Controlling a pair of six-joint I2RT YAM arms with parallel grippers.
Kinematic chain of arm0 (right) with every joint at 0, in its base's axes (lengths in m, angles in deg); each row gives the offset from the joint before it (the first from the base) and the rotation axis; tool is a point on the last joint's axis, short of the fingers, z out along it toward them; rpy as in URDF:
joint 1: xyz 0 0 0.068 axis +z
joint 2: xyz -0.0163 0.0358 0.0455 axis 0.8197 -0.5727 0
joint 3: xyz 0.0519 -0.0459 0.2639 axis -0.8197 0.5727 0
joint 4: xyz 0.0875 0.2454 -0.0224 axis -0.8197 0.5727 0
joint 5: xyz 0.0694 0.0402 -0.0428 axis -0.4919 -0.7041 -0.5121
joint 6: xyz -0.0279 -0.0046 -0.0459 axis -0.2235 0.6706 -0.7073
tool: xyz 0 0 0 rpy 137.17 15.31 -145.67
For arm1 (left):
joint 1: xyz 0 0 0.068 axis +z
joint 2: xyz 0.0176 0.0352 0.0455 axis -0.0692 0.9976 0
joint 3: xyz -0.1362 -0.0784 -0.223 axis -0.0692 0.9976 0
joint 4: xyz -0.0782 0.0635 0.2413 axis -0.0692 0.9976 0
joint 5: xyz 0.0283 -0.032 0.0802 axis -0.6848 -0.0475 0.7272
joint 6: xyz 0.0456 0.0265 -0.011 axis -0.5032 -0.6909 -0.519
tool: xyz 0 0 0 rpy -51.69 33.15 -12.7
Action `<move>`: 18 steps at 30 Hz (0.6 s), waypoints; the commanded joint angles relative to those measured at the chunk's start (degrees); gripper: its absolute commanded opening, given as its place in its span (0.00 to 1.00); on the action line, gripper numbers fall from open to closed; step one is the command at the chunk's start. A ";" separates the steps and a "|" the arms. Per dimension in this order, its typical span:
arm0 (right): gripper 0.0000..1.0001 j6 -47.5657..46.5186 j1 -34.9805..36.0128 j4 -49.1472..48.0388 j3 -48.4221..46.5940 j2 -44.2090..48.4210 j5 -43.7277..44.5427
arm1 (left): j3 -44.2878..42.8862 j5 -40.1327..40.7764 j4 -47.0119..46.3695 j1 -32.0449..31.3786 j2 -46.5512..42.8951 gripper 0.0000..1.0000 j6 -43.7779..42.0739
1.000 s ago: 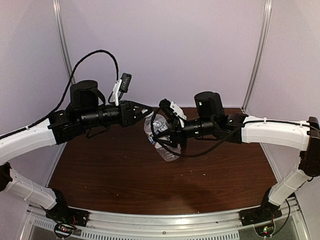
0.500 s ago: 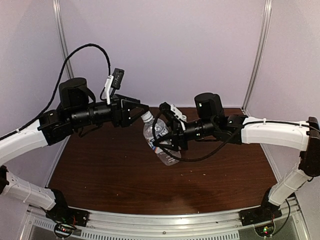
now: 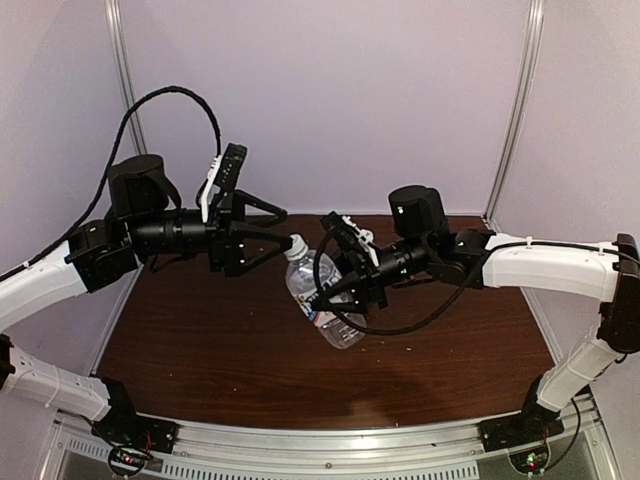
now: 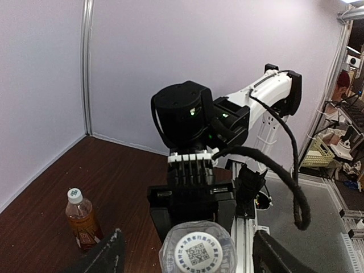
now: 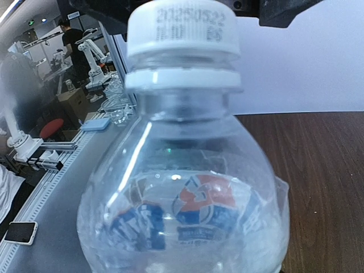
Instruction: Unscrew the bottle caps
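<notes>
At centre frame, the right gripper (image 3: 325, 298) clamps the thin, crushable bottle (image 3: 306, 272) mid-body; the left gripper (image 3: 279, 230), jaws apart, faces its small white cap (image 3: 296, 243) (likely the surest hold).

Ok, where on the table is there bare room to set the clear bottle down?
The wide front strip of table along the near edge is bare, as is the wood's right side. Mid-back is crowded: the open left gripper faces the clear bottle held in the right gripper; the amber bottle stands nearer the wall.
</notes>
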 commanded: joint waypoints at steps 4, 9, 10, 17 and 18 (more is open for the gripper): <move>0.47 0.67 0.10 -1.21 -2.50 -0.82 -6.88 | -0.22 -8.23 -3.96 0.29 1.16 0.74 -2.28; 0.47 0.76 0.09 -1.26 -2.50 -0.89 -7.18 | -0.93 -10.33 -4.46 0.29 3.09 0.67 -2.23; 0.47 0.76 0.14 -1.29 -2.47 -0.94 -7.23 | -1.06 -10.95 -4.44 0.29 3.46 0.64 -2.17; 0.47 0.36 0.14 -0.82 -2.44 -1.16 -7.30 | -1.12 -12.48 -6.78 0.34 4.53 0.53 -1.18; 0.47 0.32 0.14 -0.83 -2.35 -1.16 -7.22 | -1.10 -12.50 -6.87 0.30 4.53 0.52 -1.13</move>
